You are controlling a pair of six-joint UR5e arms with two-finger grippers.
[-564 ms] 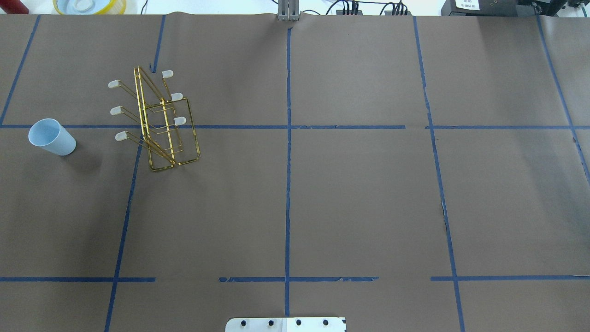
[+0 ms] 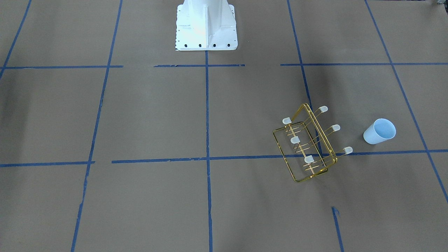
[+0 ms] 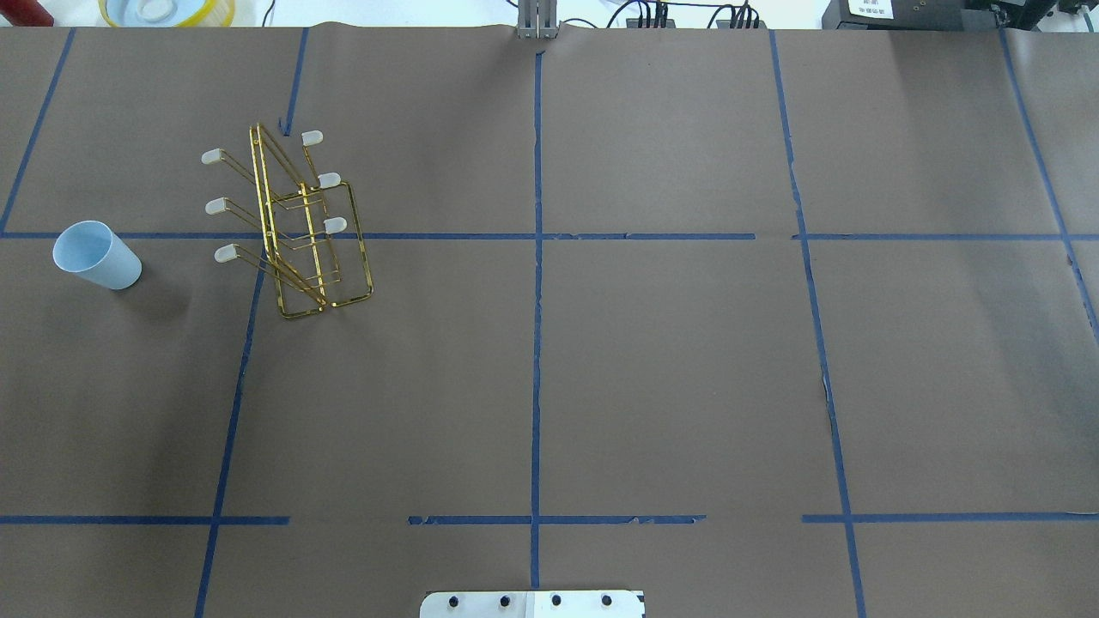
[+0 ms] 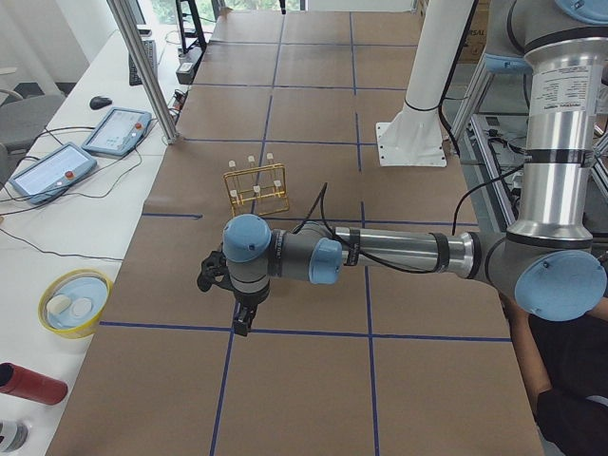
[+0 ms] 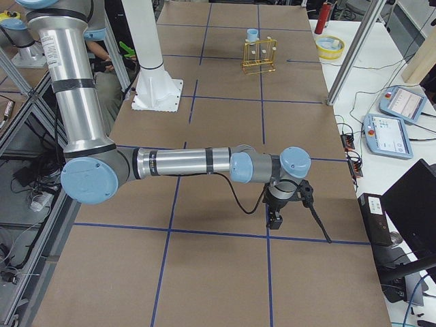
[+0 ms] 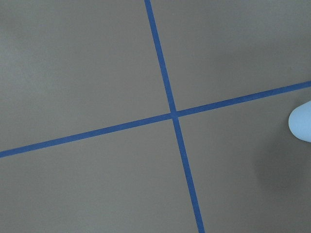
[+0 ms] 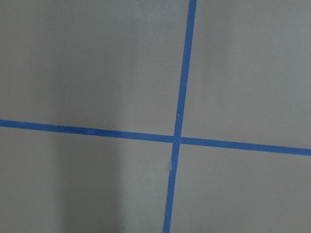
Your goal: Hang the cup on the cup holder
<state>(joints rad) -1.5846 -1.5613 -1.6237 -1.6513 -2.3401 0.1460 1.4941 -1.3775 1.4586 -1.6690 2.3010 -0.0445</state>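
Observation:
The pale blue cup [image 3: 94, 255] stands upright on the brown table, mouth up, at the far left; it also shows in the front view [image 2: 379, 131] and the right side view [image 5: 253, 33]. Its edge shows at the right of the left wrist view [image 6: 301, 121]. The gold wire cup holder [image 3: 296, 227] stands to its right, prongs bare [image 2: 308, 147] [image 4: 256, 187] [image 5: 259, 56]. My left gripper [image 4: 244, 323] hangs over the table near the cup's side; I cannot tell its state. My right gripper [image 5: 276, 218] hangs over the far right end; I cannot tell its state.
The white robot pedestal [image 2: 205, 24] stands at the table's near edge. A yellow-rimmed dish [image 4: 74, 302] and a red cylinder [image 4: 28, 383] lie beyond the table's far edge, at the left. Teach pendants [image 4: 114, 130] and a metal post [image 4: 142, 66] stand along the far side.

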